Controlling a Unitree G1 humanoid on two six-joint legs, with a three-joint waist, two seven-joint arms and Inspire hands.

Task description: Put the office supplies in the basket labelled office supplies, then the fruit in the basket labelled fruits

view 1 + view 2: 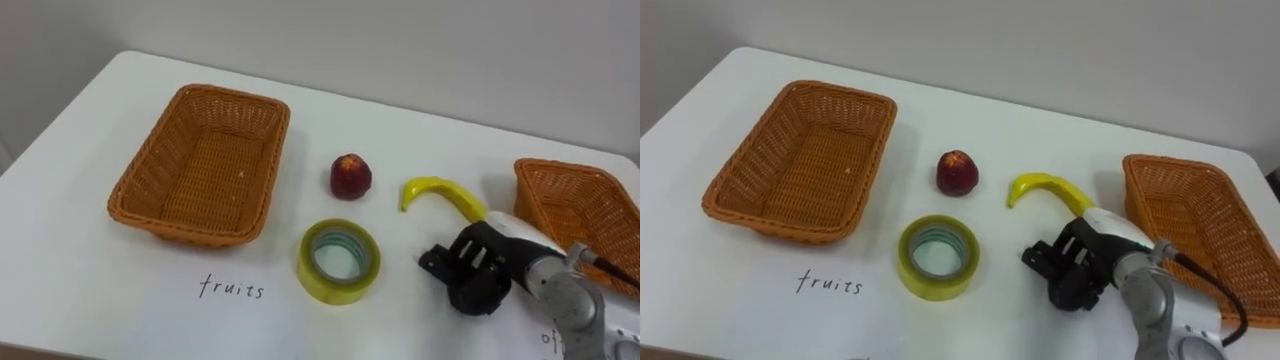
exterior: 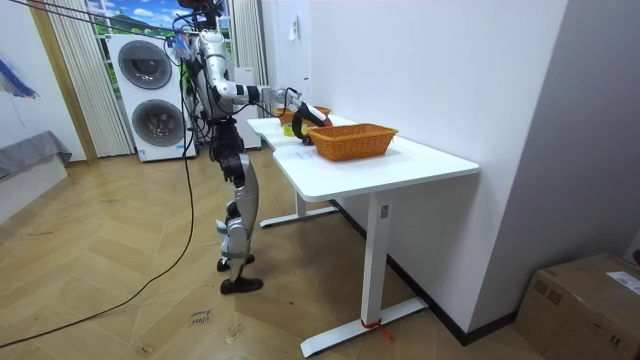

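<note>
The banana (image 1: 432,190) lies on the white table (image 1: 90,270), right of centre, its curved tip pointing toward the apple (image 1: 351,176). Its other end runs under the back of the right hand (image 1: 478,270). The hand's dark fingers (image 1: 447,264) are curled down toward the table just in front of the banana. I cannot tell whether they are clasped round the hidden end or are only near it.

The apple stands just left of the banana, apart from it. The yellow roll of tape (image 1: 340,262) lies flat nearer the robot, between the apple and the hand, and touches neither. The left basket (image 1: 205,165) is empty, with a handwritten label (image 1: 231,289) on the table in front of it. The right basket (image 1: 575,205) sits at the table's right edge, close behind the hand, and what shows of it also looks empty.

In the room view the robot stands at the far end of the table with an arm stretched over it.

With nothing in either basket, the sorting looks barely begun, and the step in hand appears to be picking up an item with the right hand. The next move calls for a firm hold on the item and a clean lift. The hand must then carry the item to the basket where it belongs.
</note>
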